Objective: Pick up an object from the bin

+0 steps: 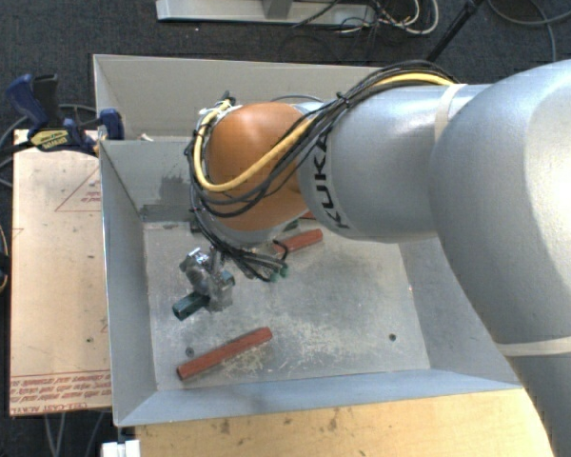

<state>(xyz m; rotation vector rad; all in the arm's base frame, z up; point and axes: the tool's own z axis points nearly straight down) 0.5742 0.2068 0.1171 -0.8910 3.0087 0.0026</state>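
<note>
Bin (362,324) floor nearest us carries a reddish-brown stick (224,352), lying flat and slantwise with bare metal all round it, well placed for a later pick. Just beyond it sits a small dark green piece (187,307) at the left of the floor, and the gripper (209,284) is down right against it, so we judge this to be the thing chosen. We cannot tell whether the gripper is open or closed, nor whether the piece is gripped or merely touched. Farther back a second, shorter red stick (303,240) pokes out from under the wrist, half hidden. Over it hangs the orange cover (252,155), with the arm (409,160) slanting in from the right, steeply enough to bring the tool down on the floor.
</note>
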